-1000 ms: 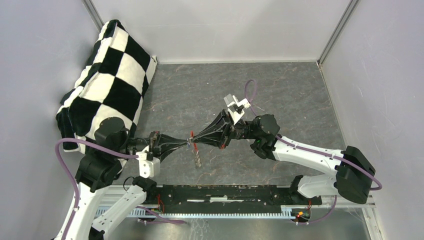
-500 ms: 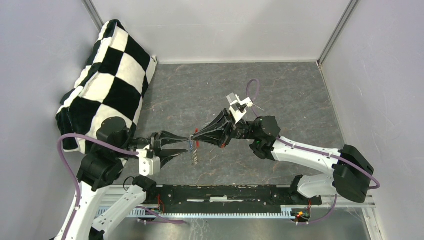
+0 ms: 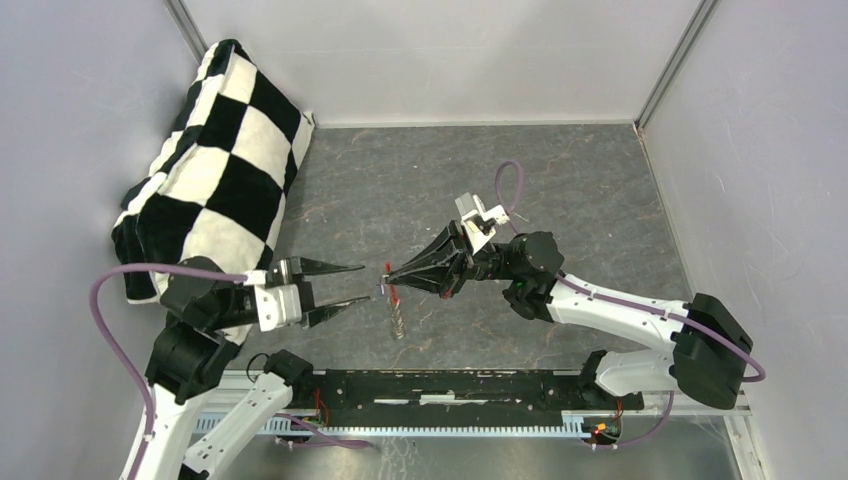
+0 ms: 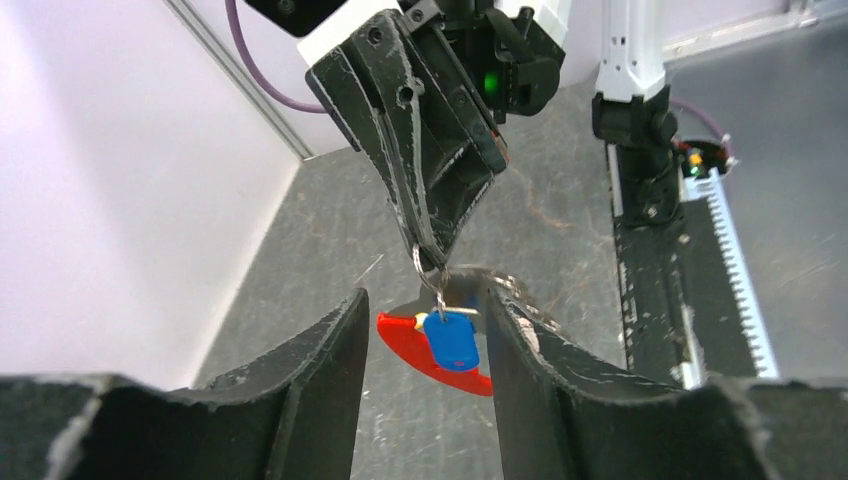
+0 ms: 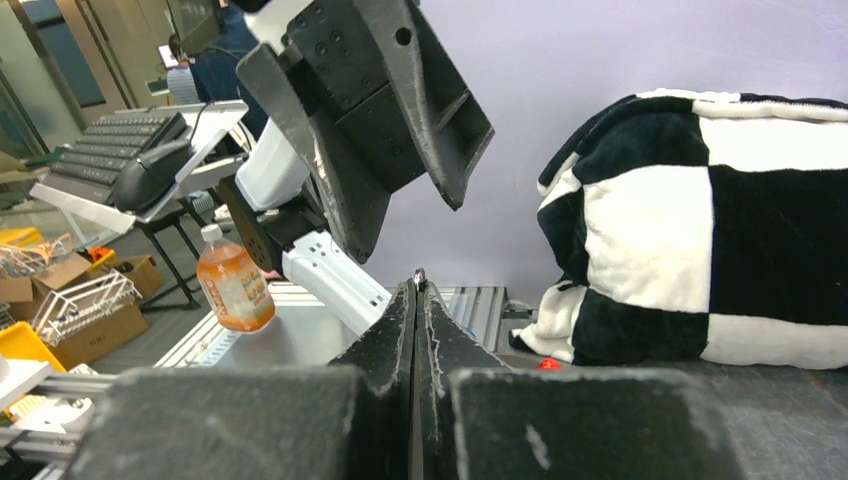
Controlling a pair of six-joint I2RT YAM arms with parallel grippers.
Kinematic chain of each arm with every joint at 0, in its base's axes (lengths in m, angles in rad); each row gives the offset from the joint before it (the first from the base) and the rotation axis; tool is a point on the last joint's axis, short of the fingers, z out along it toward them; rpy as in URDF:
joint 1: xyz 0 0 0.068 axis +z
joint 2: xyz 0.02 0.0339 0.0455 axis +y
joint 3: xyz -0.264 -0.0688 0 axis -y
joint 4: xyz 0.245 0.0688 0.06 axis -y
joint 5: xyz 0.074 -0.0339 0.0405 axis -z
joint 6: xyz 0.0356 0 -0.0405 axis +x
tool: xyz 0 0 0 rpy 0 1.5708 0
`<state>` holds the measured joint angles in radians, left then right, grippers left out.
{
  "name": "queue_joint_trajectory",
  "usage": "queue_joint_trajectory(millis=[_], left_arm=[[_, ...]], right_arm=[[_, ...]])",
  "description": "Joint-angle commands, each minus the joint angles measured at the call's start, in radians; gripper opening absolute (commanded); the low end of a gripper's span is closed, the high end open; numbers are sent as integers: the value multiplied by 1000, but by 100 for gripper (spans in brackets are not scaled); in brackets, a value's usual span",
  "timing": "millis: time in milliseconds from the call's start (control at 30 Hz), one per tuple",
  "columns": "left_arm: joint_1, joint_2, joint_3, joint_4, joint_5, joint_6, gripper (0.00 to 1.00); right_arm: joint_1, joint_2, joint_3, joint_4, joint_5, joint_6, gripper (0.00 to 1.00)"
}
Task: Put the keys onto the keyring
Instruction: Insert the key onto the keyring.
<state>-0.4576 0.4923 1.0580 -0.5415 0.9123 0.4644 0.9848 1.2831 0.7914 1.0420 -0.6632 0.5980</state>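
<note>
One keyring point(image 4: 405, 338), dangling below right pincer point(image 4: 428, 258) tips

Two white arms point(image 3: 610, 303) with black joints, tapering black jaws and looping purple cables point(image 3: 160, 267).

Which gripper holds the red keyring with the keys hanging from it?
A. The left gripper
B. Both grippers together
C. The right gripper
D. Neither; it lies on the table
C: the right gripper is shut on the keyring, and the blue-capped key hangs under its tips, while the left gripper stands open and apart from them.
</note>
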Motion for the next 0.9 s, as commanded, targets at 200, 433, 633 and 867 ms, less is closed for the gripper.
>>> queue_joint_trajectory(millis=[200,433,633,867], left_arm=[[-1,81,-18,85,29,-263,41],[-1,79,-33,30,41,-227,37],[-1,86,-56,31,80,-235,37],[-1,106,-64,33,86,-227,36]], right_arm=[[-3,-49,60,-101,-80,-139,0],[-5,-48,55,-87,-84,-129,0],[-3,-45,60,-82,-85,-125,0],[-2,-38,63,-73,-87,-120,0]])
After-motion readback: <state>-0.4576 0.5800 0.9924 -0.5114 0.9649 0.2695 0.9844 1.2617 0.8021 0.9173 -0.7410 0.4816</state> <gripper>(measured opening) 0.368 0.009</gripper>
